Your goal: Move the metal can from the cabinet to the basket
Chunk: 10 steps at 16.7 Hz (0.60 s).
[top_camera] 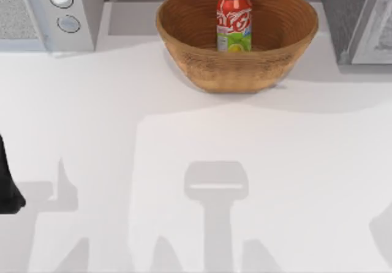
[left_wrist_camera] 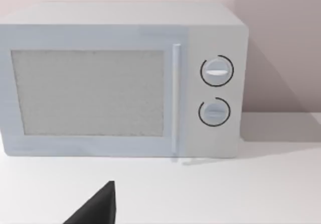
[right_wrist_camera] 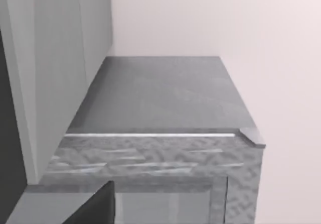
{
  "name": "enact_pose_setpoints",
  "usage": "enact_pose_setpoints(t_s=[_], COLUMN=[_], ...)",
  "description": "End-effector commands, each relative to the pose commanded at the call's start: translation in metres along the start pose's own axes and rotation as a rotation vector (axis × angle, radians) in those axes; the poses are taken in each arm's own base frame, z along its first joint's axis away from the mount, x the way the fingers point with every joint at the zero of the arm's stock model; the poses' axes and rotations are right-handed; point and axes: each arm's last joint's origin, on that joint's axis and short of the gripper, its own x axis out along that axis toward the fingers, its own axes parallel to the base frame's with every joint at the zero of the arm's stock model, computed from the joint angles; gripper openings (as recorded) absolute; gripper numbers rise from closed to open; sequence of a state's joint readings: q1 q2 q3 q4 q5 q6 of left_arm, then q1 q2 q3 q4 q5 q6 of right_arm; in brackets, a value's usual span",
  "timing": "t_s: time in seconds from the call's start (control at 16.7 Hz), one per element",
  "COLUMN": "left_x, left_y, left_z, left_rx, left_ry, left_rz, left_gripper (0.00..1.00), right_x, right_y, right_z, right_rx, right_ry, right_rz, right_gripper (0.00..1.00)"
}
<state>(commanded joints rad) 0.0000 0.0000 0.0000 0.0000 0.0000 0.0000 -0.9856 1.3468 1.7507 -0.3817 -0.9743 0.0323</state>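
can (top_camera: 233, 22) standing upright in basket (top_camera: 202, 71) at tabletop's far edge, cabinet (top_camera: 355, 22) at far right corner; transfer looks done. end effector states: cannot tell. next: retreat only.

- The table (top_camera: 184, 138) is a plain white surface with soft grey shadows across its near half.
- The basket (top_camera: 202, 65), round, brown and woven, stands on the table at the back, near the middle.
- The microwave (top_camera: 37, 16), white with two round knobs, sits on the table at the back left corner; from the left wrist view its front with a speckled door (left_wrist_camera: 88, 91) faces the camera.
- The cabinet (top_camera: 349, 16), dark grey with a pale edge, stands on the table at the back right, well apart from the microwave, with the basket between them.
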Motion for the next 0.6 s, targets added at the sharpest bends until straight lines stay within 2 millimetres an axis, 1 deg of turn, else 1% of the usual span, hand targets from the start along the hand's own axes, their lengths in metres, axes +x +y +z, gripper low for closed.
enact_pose_setpoints(t_s=[0.18,0.3,0.36,0.48,0.6], left_x=[0.000,0.000,0.000,0.000,0.000], left_y=[0.000,0.000,0.000,0.000,0.000], left_z=[0.000,0.000,0.000,0.000,0.000], left_rx=[0.000,0.000,0.000,0.000,0.000], left_ry=[0.000,0.000,0.000,0.000,0.000], left_rz=[0.000,0.000,0.000,0.000,0.000], left_gripper=[1.00,1.00,1.00,1.00,1.00], right_x=[0.028,0.050,0.062,0.081,0.093], right_y=[0.021,0.046,0.062,0.100,0.144], right_z=[0.001,0.003,0.003,0.004,0.004], right_rx=[0.002,0.003,0.003,0.004,0.005], right_ry=[-0.001,-0.003,-0.005,-0.006,-0.006], right_rz=[-0.002,-0.004,-0.005,-0.005,-0.004], right_gripper=[1.00,1.00,1.00,1.00,1.00])
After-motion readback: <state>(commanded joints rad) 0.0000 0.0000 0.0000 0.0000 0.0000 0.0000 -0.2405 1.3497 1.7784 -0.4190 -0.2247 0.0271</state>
